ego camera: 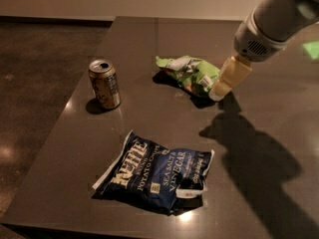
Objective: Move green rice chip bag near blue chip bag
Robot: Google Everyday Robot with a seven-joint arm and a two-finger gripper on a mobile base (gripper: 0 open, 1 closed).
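The green rice chip bag [186,72] lies crumpled on the dark table [149,39], towards the back middle. The blue chip bag [155,173] lies flat near the table's front edge, well apart from the green bag. My gripper [220,89] reaches in from the upper right on the white arm [271,21]. Its cream tip is right at the green bag's right end, well above the table. I cannot tell whether it touches the bag.
A gold-brown drink can [104,83] stands upright at the left of the table, near its left edge. The arm's shadow [254,158] falls on the table's right side. Dark floor [40,73] lies to the left of the table.
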